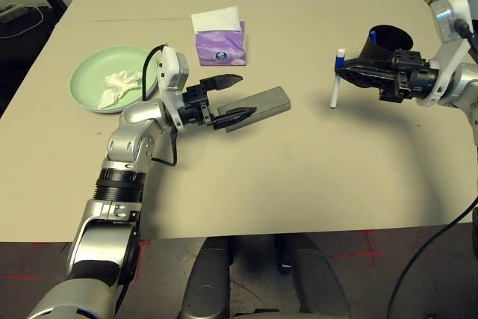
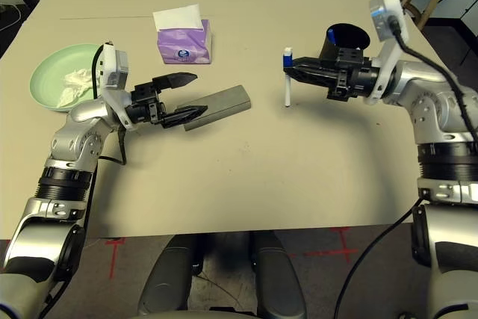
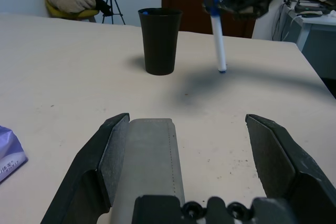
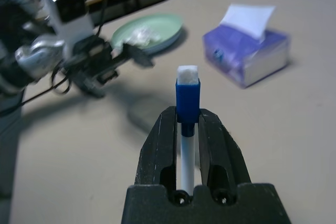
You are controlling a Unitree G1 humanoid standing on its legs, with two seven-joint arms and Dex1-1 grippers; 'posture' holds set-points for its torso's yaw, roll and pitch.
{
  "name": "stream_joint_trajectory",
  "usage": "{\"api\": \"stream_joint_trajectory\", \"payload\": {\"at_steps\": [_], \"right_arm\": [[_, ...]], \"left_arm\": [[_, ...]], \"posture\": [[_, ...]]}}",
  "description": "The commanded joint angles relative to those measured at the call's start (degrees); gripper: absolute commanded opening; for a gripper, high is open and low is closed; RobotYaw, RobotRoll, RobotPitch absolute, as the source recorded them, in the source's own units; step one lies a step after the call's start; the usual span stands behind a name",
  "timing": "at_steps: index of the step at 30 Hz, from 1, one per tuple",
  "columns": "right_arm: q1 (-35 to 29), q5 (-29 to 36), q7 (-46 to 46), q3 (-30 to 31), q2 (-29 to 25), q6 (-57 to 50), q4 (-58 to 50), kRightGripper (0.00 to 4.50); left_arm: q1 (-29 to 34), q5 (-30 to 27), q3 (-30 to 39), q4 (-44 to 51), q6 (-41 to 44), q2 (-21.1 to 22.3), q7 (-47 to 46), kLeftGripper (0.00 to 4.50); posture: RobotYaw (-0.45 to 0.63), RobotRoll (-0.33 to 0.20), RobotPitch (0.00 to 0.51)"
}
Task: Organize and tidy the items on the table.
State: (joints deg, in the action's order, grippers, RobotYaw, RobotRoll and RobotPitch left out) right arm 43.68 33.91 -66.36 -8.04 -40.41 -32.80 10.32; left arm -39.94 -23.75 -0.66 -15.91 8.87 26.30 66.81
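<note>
The shallow round green plate (image 1: 93,87) holds a crumpled white tissue (image 1: 119,84); the tapered black cup (image 3: 159,40) stands upright past the pen. The right gripper (image 2: 293,69) is clamped on the slim blue-capped pen (image 2: 287,78), hanging tip-down above the beige table (image 1: 299,177). The left gripper (image 1: 233,97), fingers spread wide, hovers near one end of the grey, stitched oblong case (image 1: 261,107). The purple tissue box (image 1: 219,41) stands behind.

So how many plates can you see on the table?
1: a pale green plate holding crumpled tissue, at the table's left side beside the left arm. Others may sit outside the pictures.
</note>
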Motion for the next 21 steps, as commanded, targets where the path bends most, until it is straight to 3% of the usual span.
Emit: {"api": "stream_joint_trajectory", "payload": {"at_steps": [1,10,14,21], "right_arm": [[0.7,0.0,4.3,-2.9,1.9,2.8,-0.6,0.42],[1.6,-2.7,25.1,-9.7,13.5,15.1,-0.7,0.42],[3.1,-8.3,34.6,-8.7,14.8,17.7,1.4,0.42],[5.4,-11.6,41.4,-8.5,16.4,20.7,2.3,0.42]], "left_arm": [[-0.6,2.4,-1.0,-1.8,-1.2,0.9,0.4,4.50],[-0.2,4.0,-1.4,-2.5,-0.6,1.0,-0.9,4.50],[-0.4,4.4,-1.5,-3.0,-0.8,1.1,-0.5,4.50],[-0.9,4.7,-1.6,-3.7,-0.9,1.1,-0.3,4.50]], "posture": [[0.09,0.000,0.156],[0.09,0.000,0.151],[0.09,0.000,0.147],[0.09,0.000,0.143]]}}
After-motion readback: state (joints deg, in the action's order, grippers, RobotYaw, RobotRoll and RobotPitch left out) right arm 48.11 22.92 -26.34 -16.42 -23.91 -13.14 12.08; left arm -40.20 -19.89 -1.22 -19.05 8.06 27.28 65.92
